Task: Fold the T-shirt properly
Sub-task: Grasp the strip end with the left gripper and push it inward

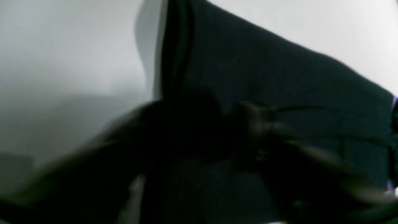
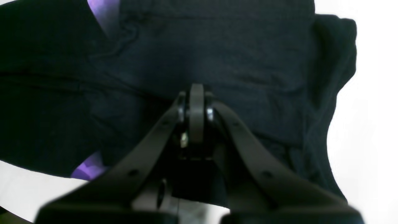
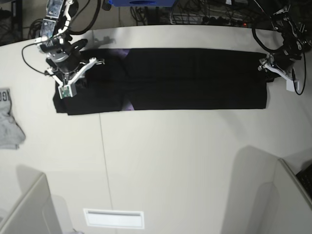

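The black T-shirt (image 3: 185,78) lies on the white table (image 3: 170,156) as a long flat strip, with bits of purple print (image 3: 127,106) showing near its left part. My right gripper (image 3: 78,77) is over the strip's left end. In the right wrist view its fingertips (image 2: 196,93) are shut together against the dark cloth (image 2: 264,56), and no fold shows between them. My left gripper (image 3: 267,66) is at the strip's right end. The left wrist view is motion-blurred, showing only dark finger shapes over black cloth (image 1: 279,77), so its jaw state is unreadable.
A small light-grey garment (image 3: 9,119) lies at the table's left edge. Cables and a blue box (image 3: 141,2) run along the far edge. Grey panels stand at the near left corner (image 3: 24,209) and near right corner (image 3: 273,195). A white label (image 3: 113,218) sits near the front.
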